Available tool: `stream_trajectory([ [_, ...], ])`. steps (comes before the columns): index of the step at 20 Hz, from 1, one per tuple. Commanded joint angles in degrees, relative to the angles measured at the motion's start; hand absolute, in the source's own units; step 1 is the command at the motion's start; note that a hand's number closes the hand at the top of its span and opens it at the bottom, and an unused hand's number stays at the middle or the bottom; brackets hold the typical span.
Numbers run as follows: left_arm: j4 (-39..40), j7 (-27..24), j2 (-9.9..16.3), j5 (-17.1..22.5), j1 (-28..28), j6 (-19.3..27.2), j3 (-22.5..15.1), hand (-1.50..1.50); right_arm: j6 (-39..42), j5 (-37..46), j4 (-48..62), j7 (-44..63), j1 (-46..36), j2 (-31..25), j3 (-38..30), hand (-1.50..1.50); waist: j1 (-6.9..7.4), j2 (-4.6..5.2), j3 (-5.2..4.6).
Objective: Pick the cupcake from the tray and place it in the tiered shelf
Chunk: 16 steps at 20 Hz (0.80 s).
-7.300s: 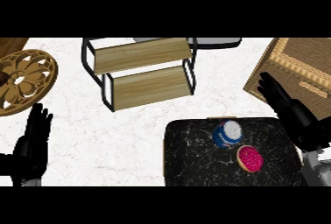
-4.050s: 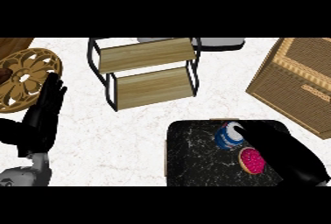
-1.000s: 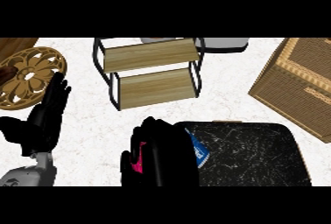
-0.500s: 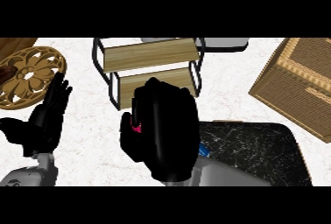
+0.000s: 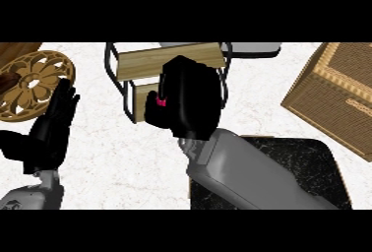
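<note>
the right hand (image 5: 185, 98), fingers curled round the pink cupcake (image 5: 161, 102), hangs over the shelf (image 5: 156, 59); the left hand (image 5: 49, 127) rests open.

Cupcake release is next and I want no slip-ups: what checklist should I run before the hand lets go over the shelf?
1. Cupcake held in right hand: ok, pink shows between the curled fingers.
2. Hand over tiered shelf: ok, above its lower board.
3. Cupcake resting on a board: cannot tell, hand hides it.
4. Landing spot free: cannot tell, hidden.
5. Left hand out of the way: ok, open at the left.
</note>
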Motion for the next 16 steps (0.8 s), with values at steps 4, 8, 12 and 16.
stream_trajectory([
  [4,0.81,-0.75,0.18,0.71,0.63,-1.38,0.80,0.00,-11.88,-2.65,13.13,-1.23,-4.16,0.51,-5.59,1.50,0.18,0.18,0.00],
  [8,2.58,-1.53,-1.96,-1.36,-1.88,0.88,-0.15,0.00,-19.42,-4.98,21.52,-5.49,-6.47,0.52,-4.05,1.50,0.17,0.22,0.01],
  [12,-3.96,0.26,-0.72,-0.88,3.95,-1.24,-0.88,0.00,-21.90,-9.59,31.07,-12.41,-9.37,0.52,-5.20,1.50,0.62,0.15,0.03],
  [16,-3.28,0.90,0.68,0.96,1.22,-2.84,0.84,0.00,-29.29,-12.03,34.13,-11.89,-10.79,0.53,-9.69,1.50,1.62,0.49,0.03],
])
